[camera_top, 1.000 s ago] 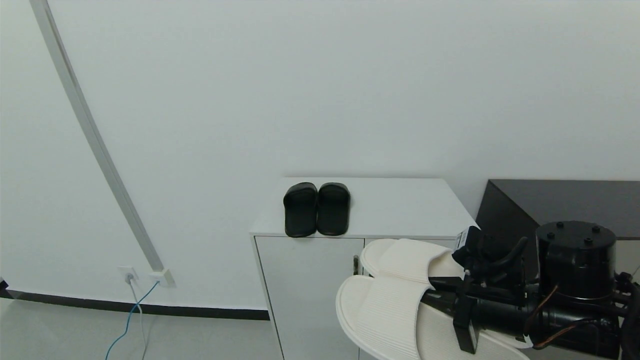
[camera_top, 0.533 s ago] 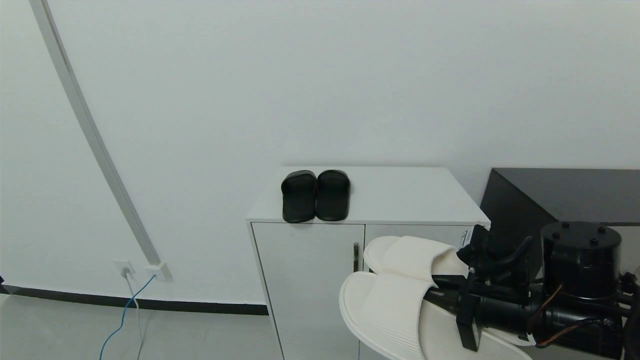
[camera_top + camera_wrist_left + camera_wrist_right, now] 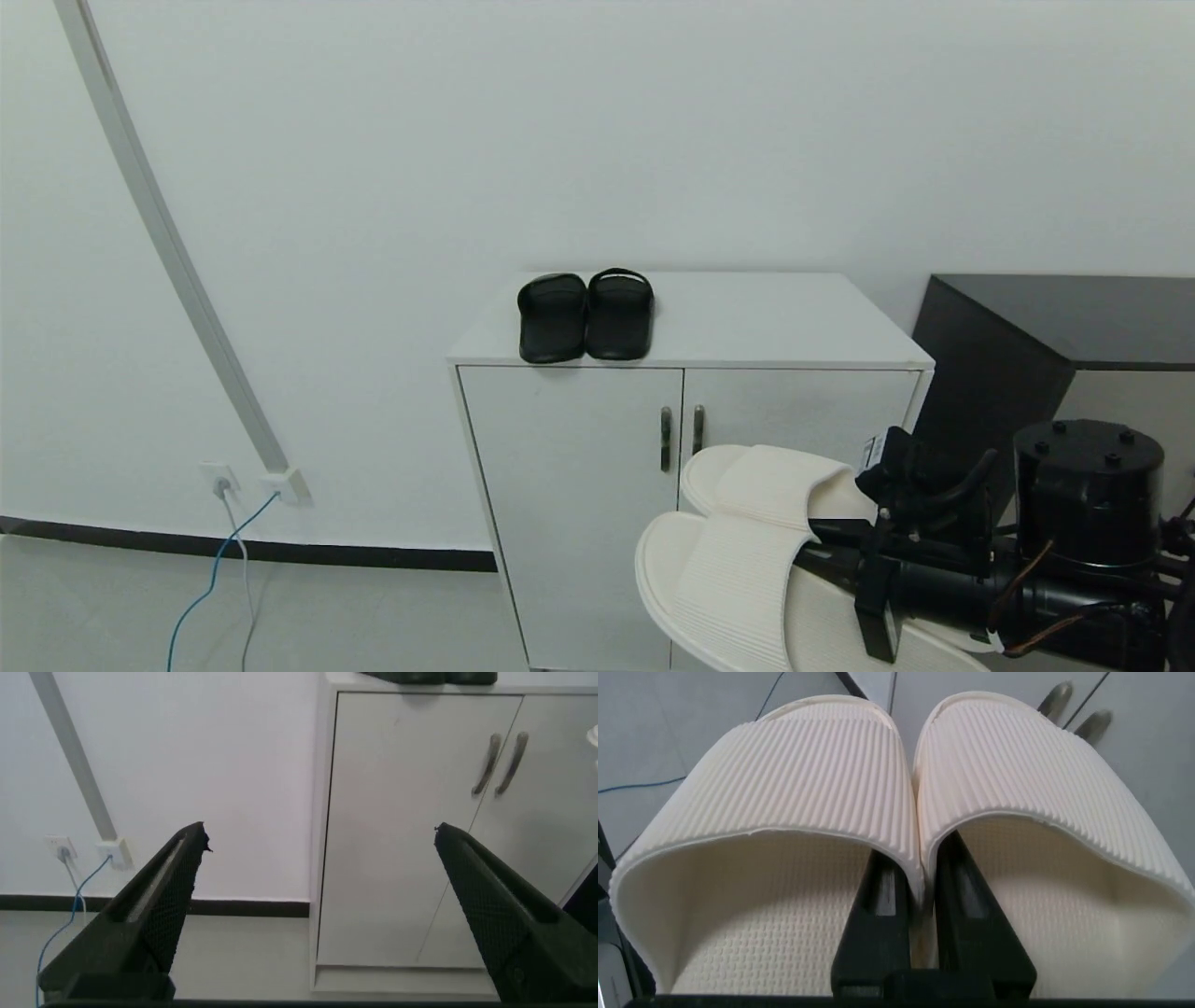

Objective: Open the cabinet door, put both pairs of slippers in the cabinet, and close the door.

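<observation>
- Two pairs in play: the white slippers [image 3: 747,551] ride in the right tool [image 3: 917,887], held out low in front of the cabinet [image 3: 485,448], near its right door [image 3: 794,411].
- One finger of that right tool sits inside each slipper, pinching the two inner walls together, so one grip carries the whole pair.
- On top of the cabinet, the black slippers [image 3: 585,315] sit side by side at the front edge, above the left door [image 3: 560,485].
- Both doors are shut, and the handles [image 3: 666,439] stand together at the centre seam.
- Over on the other side, the left tool [image 3: 320,838] is spread wide and empty, facing the cabinet front but well apart from the handles.
- My read: the door-opening step is in hand, and nothing goes in until a door swings.
- Next, I'd say, the left tool needs to close on a handle and pull, with the swing kept clear of the loaded right arm.
</observation>
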### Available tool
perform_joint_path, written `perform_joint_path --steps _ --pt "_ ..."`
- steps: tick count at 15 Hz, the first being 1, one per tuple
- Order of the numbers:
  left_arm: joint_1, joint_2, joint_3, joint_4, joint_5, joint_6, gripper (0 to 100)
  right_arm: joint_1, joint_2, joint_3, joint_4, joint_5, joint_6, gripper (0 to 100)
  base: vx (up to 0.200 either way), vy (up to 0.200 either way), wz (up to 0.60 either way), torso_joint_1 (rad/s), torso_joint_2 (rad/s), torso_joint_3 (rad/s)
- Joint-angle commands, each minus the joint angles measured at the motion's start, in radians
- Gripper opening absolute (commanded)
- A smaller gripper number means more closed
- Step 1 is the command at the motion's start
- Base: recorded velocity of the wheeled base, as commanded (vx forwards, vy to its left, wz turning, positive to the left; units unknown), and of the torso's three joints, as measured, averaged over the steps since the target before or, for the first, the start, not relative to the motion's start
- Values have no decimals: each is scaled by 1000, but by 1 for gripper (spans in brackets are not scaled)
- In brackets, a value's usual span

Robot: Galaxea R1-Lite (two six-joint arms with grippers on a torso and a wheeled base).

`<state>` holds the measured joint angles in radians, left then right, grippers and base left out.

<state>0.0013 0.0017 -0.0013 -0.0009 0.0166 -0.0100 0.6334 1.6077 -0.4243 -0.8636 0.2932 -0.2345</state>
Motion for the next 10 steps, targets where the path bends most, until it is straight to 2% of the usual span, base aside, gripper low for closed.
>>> perform_joint_path --steps 1,10 --pt "0 1 0 -1 0 -1 100 0 6 1 0 1 0 0 0 0 0 -207 520 320" --pt "0 1 0 -1 0 -4 100 0 8 5 0 1 0 0 0 0 0 -169 492 321"
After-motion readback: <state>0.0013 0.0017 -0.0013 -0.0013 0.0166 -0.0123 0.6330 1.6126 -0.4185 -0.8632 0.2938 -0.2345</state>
